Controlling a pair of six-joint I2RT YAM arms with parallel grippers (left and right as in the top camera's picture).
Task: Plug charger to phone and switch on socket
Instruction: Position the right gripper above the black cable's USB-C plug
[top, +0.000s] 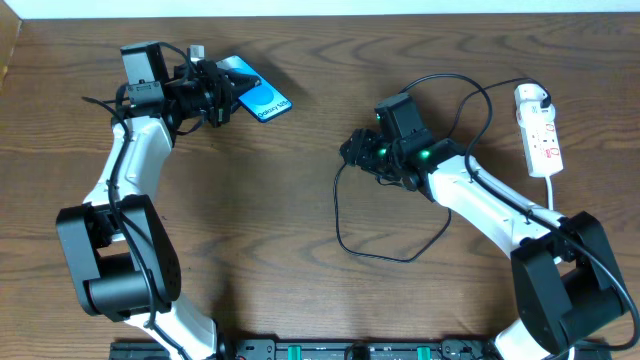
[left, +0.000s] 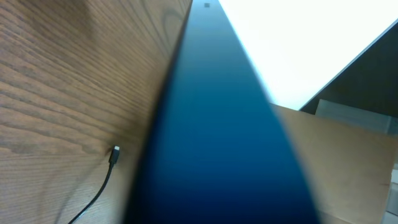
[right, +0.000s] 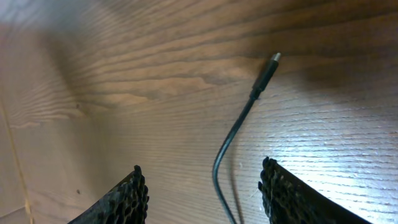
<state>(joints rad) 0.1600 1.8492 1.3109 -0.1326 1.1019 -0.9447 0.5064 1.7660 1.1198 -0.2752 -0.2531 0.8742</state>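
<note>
Centre lane is lying open; clutter is sitting to the right.
Bare brown wooden tabletop (top: 290, 200) is running free between both arms. Thin black charger cable (top: 337, 210) is looping on the wood below the right gripper (top: 352, 150) and passing under that arm toward the white elongated power strip (top: 538, 128) at the right edge. Its small plug (right: 273, 60) is lying ahead of the spread fingers (right: 127, 199). Slim blue-screened phone (top: 262, 98), clamped in the left gripper (top: 228, 97), is blocking the upper left.

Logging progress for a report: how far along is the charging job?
Done: the white adapter sits in the white power strip. In hand: the left tool grips the slim blue-screened smartphone; the open right tool hovers over the thin black cable's plug, which lies on the wooden table. Left: grasp plug, insert it, switch the strip on (switch state unreadable).
</note>
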